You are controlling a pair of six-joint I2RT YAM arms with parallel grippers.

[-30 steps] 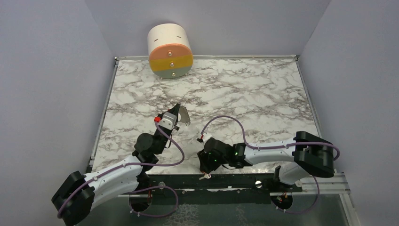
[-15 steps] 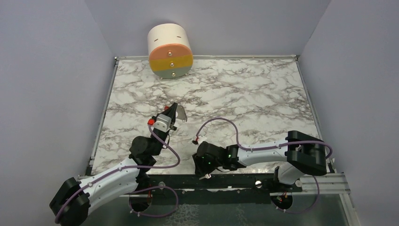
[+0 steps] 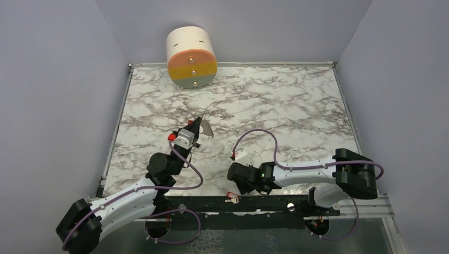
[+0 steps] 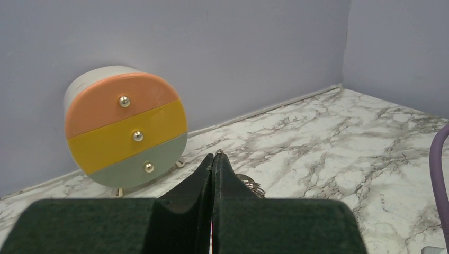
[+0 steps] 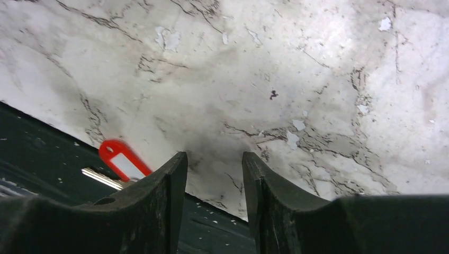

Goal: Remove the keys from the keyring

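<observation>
Above the left-centre of the marble table: left gripper, jaws pressed together on the keyring, silver coil visible just behind the closed fingertips, round three-drawer cabinet against the back wall beyond. At the table's near edge: right gripper, jaws narrowly parted and holding nothing, pointed down at bare marble. Just left of that gripper in the wrist view, off the marble on the dark ledge: one key with a red tag, well apart from the keyring.
</observation>
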